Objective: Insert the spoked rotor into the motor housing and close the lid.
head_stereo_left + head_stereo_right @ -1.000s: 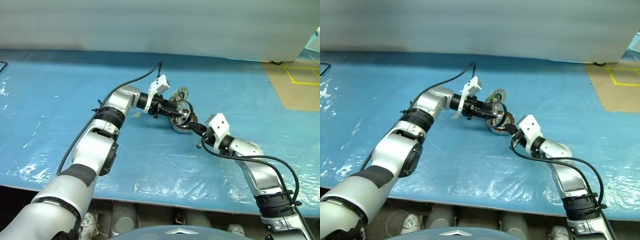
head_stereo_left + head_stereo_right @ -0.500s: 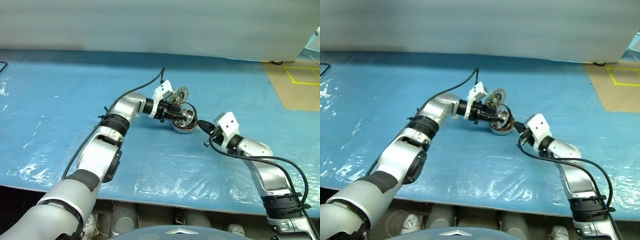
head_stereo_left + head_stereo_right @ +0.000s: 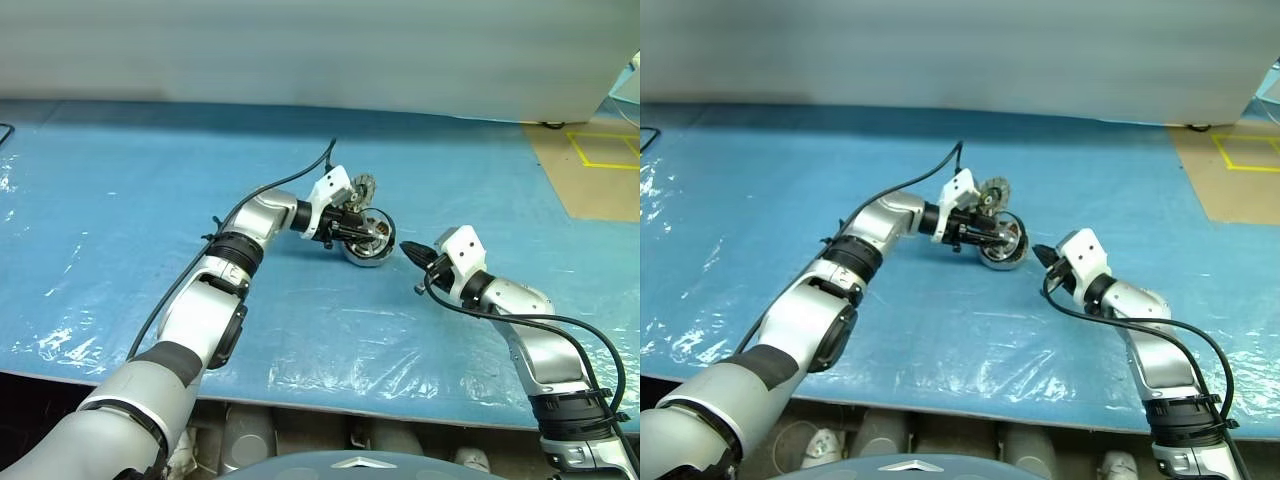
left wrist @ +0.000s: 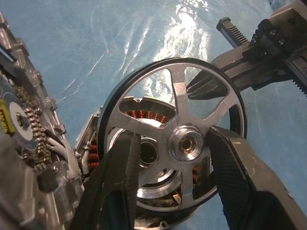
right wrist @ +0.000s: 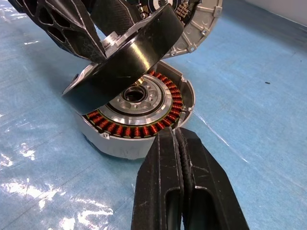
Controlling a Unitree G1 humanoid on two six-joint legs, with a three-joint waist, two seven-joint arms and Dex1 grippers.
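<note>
My left gripper is shut on the spoked rotor, a dark-rimmed wheel with a central hub, its fingers pinching across the spokes. The rotor hangs tilted just above the motor housing, a silver can with copper windings that sits on the blue sheet. One edge of the rotor is lower than the other and close to the housing's rim. The lid stands on edge right behind the housing. My right gripper is shut and empty, its tips just beside the housing's wall.
The blue plastic sheet covers the whole table, with open room on every side of the housing. A brown floor patch with yellow tape lies at the far right. Black cables run along both arms.
My right gripper has drawn back to the right, away from the housing. My left gripper has lowered the rotor slightly toward the housing.
</note>
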